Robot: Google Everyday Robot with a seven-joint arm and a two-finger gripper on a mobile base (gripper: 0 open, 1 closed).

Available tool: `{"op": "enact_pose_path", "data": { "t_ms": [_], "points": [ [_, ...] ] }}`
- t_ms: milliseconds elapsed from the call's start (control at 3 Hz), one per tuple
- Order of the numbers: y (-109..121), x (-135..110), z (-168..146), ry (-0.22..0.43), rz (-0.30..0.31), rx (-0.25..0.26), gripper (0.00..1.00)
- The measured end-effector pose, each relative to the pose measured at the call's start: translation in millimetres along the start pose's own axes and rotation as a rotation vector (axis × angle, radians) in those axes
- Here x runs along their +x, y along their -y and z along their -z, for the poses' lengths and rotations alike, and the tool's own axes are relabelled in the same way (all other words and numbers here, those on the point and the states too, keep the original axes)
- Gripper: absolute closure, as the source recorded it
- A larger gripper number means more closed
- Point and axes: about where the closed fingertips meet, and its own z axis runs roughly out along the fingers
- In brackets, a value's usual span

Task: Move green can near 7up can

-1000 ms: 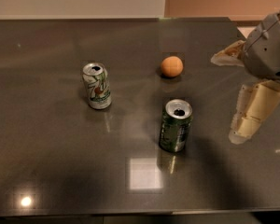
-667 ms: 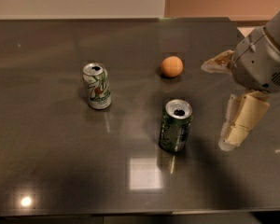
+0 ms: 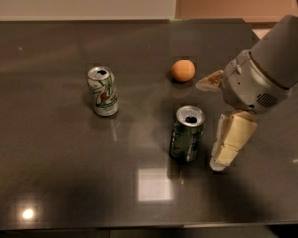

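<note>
The green can (image 3: 187,134) stands upright on the dark table (image 3: 59,177), right of centre, its silver top open. The 7up can (image 3: 103,91), white with green swirls and a red spot, stands upright to its left and a little farther back. My gripper (image 3: 208,125) comes in from the right and is open. One pale finger (image 3: 229,142) hangs just right of the green can. The other finger (image 3: 209,81) reaches out behind the can, near the orange. Neither finger touches the can.
An orange (image 3: 182,70) lies behind the green can, a little farther back than the far finger. The table's far edge meets a pale wall (image 3: 84,1). A bright light reflection (image 3: 153,184) lies on the table in front of the green can.
My gripper has moved left toward the green can, and its fingers now bracket the can's right side. The cans and the orange have not moved.
</note>
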Motion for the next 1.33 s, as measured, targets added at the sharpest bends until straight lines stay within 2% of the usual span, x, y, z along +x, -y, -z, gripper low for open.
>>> {"op": "enact_pose_path", "data": {
  "t_ms": [333, 667, 1000, 1333],
  "points": [
    [-2, -6, -15, 0.004, -0.01, -0.028, 0.0],
    [-4, -11, -26, 0.005, -0.018, -0.052, 0.17],
    [-6, -16, -34, 0.009, -0.02, -0.076, 0.48],
    [-2, -23, -36, 0.001, -0.016, -0.083, 0.71]
  ]
}}
